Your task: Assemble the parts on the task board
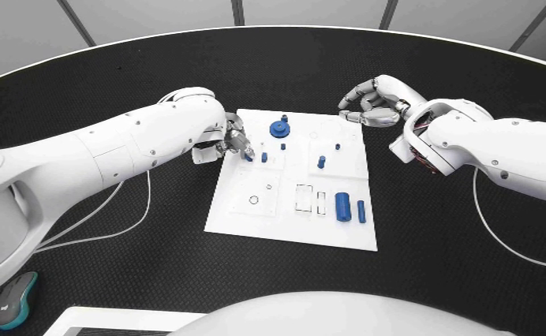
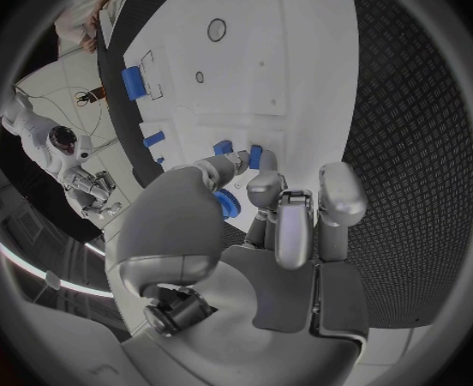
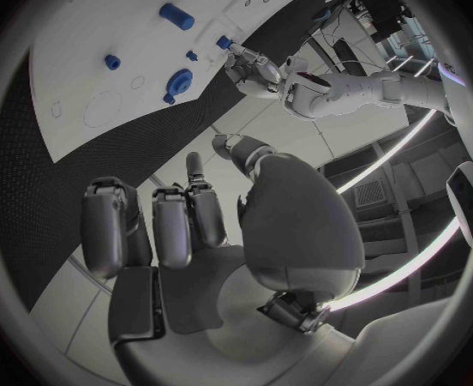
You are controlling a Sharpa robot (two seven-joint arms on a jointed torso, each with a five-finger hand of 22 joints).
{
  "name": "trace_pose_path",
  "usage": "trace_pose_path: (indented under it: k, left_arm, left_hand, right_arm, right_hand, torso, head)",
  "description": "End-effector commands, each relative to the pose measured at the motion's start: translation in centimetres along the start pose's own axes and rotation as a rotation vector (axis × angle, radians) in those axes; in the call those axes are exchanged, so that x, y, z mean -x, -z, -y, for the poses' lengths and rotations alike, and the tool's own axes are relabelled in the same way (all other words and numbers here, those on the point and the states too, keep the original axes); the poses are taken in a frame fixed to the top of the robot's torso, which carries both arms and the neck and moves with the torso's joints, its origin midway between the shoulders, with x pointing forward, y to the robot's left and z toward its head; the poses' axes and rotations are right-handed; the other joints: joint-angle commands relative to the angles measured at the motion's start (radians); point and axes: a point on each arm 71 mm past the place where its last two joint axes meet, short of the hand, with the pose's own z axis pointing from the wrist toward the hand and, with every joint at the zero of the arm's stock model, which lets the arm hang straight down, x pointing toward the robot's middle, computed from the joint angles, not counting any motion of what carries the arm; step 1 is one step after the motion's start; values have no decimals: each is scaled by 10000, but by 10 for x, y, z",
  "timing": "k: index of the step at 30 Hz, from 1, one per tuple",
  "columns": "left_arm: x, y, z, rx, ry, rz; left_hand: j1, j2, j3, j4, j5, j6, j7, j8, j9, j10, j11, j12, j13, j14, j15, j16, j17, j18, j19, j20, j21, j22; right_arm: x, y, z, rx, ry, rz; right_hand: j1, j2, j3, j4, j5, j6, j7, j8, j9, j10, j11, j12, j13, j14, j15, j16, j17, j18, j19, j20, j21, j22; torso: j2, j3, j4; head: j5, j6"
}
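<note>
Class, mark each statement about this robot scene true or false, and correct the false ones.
1. The task board is white and lies on a black table. True.
2. The right hand is pressing a part into the board. False: it is off the board's far right corner, with nothing in it.
3. The left hand is at the board's left edge, fingers at a small blue part. True.
4. Every blue part lies flat. False: several small pegs stand upright.

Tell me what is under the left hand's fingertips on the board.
The left hand reaches over the board's left edge, fingertips at two small blue pegs standing in it. A blue toothed part shows under the fingers; whether it is held cannot be seen.
</note>
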Motion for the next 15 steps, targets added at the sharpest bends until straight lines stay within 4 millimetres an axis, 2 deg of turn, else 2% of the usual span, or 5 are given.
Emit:
trace_pose_path:
  k: [1, 15]
  left_arm:
    - [0, 0, 1, 3, -22, -28]
    - [-1, -1, 5, 39, -99, -100]
  left_hand:
    - [95, -9, 1329, -1392, 61, 71, -7, 53, 1, 49, 5, 44, 17, 888, 40, 35, 2004, -149, 85, -17, 48, 9]
    - [86, -23, 1356, -1416, 85, 88, -10, 46, 8, 80, 2, 68, 65, 893, 37, 42, 2022, -155, 101, -20, 66, 42]
  right_arm:
    - [0, 0, 0, 1, 0, -2]
    - [0, 0, 0, 7, -1, -9]
  right_hand:
    - [-70, -2, 71, -6, 18, -58, 4, 37, -13, 29, -65, 33, 1216, 739, -88, -45, 1334, 110, 332, -53, -40, 1254]
    - [-70, -2, 71, -6, 18, -58, 4, 37, -13, 29, -65, 33, 1216, 739, -88, -45, 1334, 110, 332, -53, -40, 1254]
  torso:
    - [1, 5, -3]
    - [6, 4, -4]
  head:
    - [9, 6]
    - [-11, -18]
